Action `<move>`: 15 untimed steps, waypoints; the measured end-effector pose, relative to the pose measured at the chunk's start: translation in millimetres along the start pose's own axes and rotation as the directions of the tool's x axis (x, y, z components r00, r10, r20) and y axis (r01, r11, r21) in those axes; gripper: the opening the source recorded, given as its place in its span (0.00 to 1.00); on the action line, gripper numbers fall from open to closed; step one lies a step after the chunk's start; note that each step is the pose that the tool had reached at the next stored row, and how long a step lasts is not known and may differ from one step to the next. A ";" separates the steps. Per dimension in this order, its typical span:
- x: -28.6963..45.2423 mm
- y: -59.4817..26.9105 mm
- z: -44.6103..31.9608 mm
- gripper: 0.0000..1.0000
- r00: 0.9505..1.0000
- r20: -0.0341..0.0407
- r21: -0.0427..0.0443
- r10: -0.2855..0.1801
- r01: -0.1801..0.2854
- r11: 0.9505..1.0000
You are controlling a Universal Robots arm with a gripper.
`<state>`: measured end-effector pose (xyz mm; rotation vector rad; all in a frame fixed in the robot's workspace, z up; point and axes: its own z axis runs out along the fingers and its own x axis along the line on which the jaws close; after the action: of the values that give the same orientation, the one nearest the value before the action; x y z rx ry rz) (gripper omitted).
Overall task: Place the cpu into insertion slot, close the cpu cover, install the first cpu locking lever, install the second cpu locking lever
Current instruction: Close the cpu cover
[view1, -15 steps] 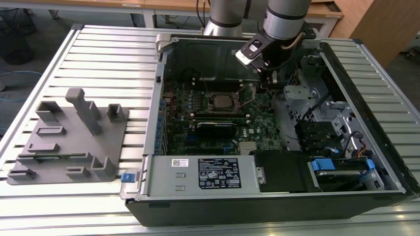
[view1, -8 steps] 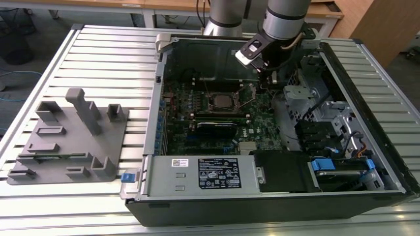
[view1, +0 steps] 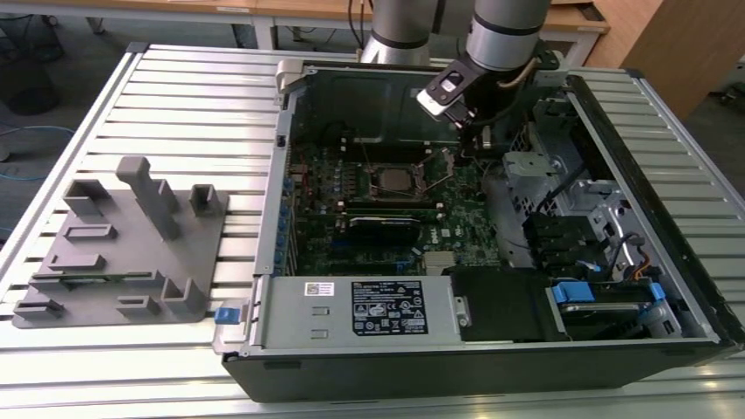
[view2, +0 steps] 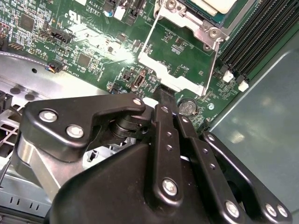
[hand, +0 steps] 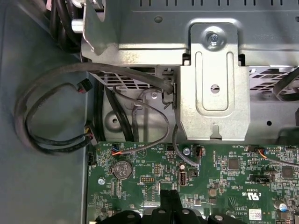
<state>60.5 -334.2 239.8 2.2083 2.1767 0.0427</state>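
Observation:
The cpu, a flat silver-tan square, lies in the insertion slot in the middle of the green board. Its corner also shows in the second wrist view. The cpu cover, a silvery frame with a square cut-out, is flipped open away from the slot, and green board shows through it. My gripper hangs inside the case, to the exterior view's right of the slot. Its black fingers are shut together, and the gripper's tip meets the cover's free edge. The gripper sits low over the board in the first wrist view.
A grey fixture stands on the slatted table at the exterior view's left. In the case are a black graphics card, a power supply, memory slots, a metal bracket and looping cables close to the gripper.

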 end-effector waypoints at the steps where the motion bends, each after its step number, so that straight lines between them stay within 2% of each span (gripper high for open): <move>1: 0.0 -0.5 0.0 0.11 1.000 0.000 0.000 0.000 0.000 1.000; 8: 0.0 -10.6 -0.4 0.11 1.000 0.000 0.000 0.000 0.000 1.000; 15: -0.2 -24.7 -1.0 0.11 1.000 0.000 -0.001 0.000 0.000 1.000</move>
<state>35.8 -334.0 239.7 2.2077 2.1765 0.0432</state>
